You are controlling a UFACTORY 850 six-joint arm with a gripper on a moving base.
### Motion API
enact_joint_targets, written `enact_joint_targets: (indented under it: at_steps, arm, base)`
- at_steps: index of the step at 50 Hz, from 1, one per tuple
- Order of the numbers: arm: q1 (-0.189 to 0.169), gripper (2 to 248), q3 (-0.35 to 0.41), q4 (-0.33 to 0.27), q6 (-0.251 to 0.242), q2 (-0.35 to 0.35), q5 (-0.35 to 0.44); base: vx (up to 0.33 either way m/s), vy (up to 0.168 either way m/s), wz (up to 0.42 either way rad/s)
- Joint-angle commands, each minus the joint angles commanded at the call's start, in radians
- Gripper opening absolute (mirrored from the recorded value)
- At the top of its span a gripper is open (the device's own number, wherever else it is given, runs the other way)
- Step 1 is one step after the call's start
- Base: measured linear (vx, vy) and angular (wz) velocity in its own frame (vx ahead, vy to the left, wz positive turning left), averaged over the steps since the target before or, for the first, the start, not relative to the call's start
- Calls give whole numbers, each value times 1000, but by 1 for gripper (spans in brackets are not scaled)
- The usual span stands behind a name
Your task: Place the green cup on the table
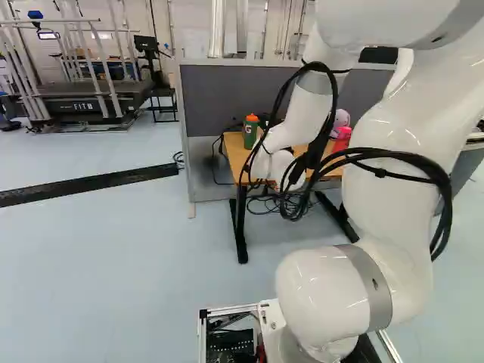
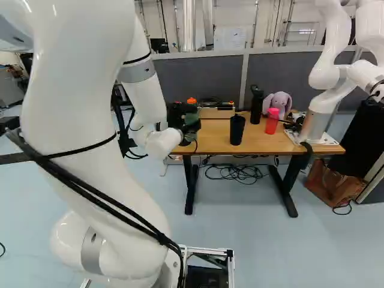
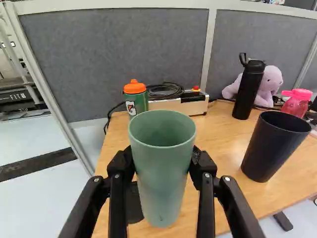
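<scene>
Green cup [image 3: 161, 178], pale, smooth and tapered, is gripped by the 2-fingered hand [image 2: 189, 125].

You have the wooden table [image 3: 225, 136] ahead of your gripper [image 2: 190, 119] and to its right. Ahead stand a green bottle [image 3: 141, 103] (orange lid, you'll notice) and a pale box [image 3: 171, 105]; rightward, a dark cup [image 3: 270, 148], black flask [image 3: 249, 89], plush toy [image 3: 270, 82], pink bottle [image 3: 296, 105] and another robot [image 2: 315, 125].

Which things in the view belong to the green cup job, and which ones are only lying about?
For the job: green cup, held in the gripper; table.

Just lying about: orange-lidded bottle; black flask; dark cup; pink bottle; plush toy; box with red button.
</scene>
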Motion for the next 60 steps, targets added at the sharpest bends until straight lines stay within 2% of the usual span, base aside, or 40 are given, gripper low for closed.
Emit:
enact_joint_targets:
  at_steps: [16,48,60]
  arm:
    - [1,126,-91,37,0,-114,65]
    - [2,126,-284,40,0,-332,83]
    - [2,129,-311,40,0,-369,87]
  base:
    - [0,0,0]
    - [0,0,0]
    - [0,0,0]
